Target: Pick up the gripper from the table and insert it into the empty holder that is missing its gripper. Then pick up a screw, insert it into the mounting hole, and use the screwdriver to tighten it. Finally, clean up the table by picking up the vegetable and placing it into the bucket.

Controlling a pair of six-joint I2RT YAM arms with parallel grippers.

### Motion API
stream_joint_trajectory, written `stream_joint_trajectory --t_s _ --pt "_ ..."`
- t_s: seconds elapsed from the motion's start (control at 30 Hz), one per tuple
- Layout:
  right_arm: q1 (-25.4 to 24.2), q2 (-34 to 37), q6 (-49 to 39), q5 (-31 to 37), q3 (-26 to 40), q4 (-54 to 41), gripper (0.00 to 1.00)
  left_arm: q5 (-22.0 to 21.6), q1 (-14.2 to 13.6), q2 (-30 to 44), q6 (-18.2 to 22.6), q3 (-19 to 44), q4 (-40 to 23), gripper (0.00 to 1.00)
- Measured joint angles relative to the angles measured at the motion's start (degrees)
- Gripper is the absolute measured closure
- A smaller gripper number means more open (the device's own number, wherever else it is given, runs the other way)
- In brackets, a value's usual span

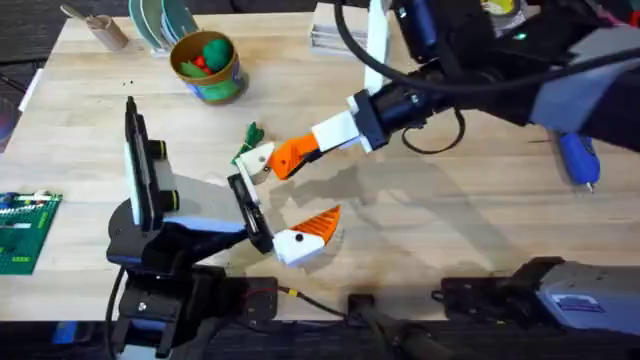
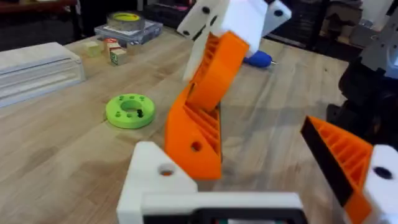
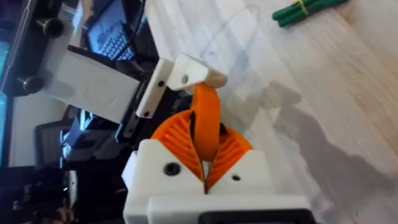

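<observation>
My right gripper (image 1: 292, 156) reaches in from the upper right, shut on the orange gripper (image 3: 206, 121). That wedge's free end (image 2: 194, 140) rests against the plain white holder (image 1: 259, 160), which is the far finger of my left gripper (image 1: 290, 195). The left gripper is open, and its other finger carries an orange pad (image 2: 345, 158). The dark green vegetable (image 1: 251, 133) lies just beyond the holder. Further back stands the bucket (image 1: 207, 66) with green and red items inside. The blue screwdriver (image 1: 578, 158) lies at the far right. I cannot make out a screw.
A green ring (image 2: 130, 111) lies on the table beside the holder. A green circuit board (image 1: 22, 230) sits at the left edge. Plates (image 1: 160, 20) stand at the back left. A clear box (image 2: 37, 68), small blocks (image 2: 112, 51) and a tape roll (image 2: 126, 18) lie further off.
</observation>
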Motion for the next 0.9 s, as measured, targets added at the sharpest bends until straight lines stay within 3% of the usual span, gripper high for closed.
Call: stream_joint_trajectory --t_s 0.43,0.9 --pt "-1.22 7.50 10.27 -7.64 0.02 8.70 0.993 -4.23 1.03 0.05 -1.56 0.00 0.30 0.008" --pt "-3.13 14.83 23.80 -16.25 0.02 16.77 0.994 -5.97 1.20 0.67 -2.37 0.00 0.47 0.008"
